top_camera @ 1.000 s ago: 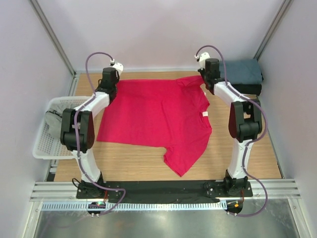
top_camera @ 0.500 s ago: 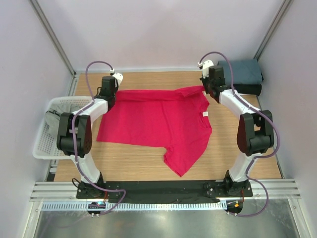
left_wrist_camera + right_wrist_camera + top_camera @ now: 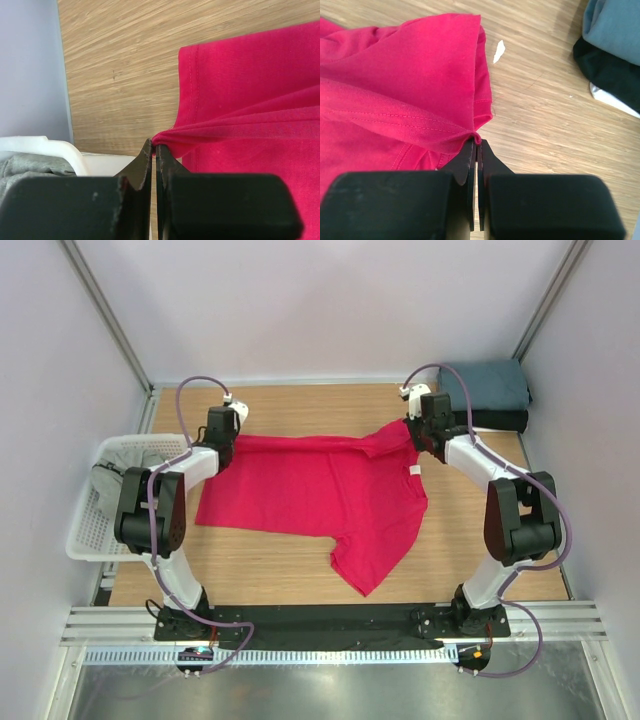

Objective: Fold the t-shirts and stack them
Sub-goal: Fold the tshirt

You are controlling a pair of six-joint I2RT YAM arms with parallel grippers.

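Left gripper (image 3: pixel 154 145) has its jaws pressed together on a pinched fold of the crimson-red t-shirt (image 3: pixel 320 485), at the cloth's far left corner. The right gripper (image 3: pixel 476 141) is likewise clamped on a pinch of the same shirt at its far right edge, beside a stitched sleeve hem.

From above, the red t-shirt lies spread on the wooden table (image 3: pixel 260 565) between the two arms. Its far edge is drawn into a ridge running from one gripper to the other, and one sleeve points toward the near edge. That view hides the fingertips under the wrists; only the wrist cameras show the cloth nipped between them.

The left wrist view shows the rim of the white mesh basket (image 3: pixel 60 147) just beside the gripper, with the grey t-shirt (image 3: pixel 20 167) crumpled inside it. The right wrist view shows a small white fleck (image 3: pixel 498 48) on the wood. It also shows the slate-blue t-shirt (image 3: pixel 615 25) lying folded on top of the black t-shirt (image 3: pixel 605 75) at the far right corner. A pale edge peeks out beneath the black one, possibly a label, though it is too cropped to tell. Only the overhead view shows the white tag (image 3: pixel 413 470) at the red shirt's neck.

Counted: two grippers, four t-shirts (one red, one grey, one blue, one black) and one basket.
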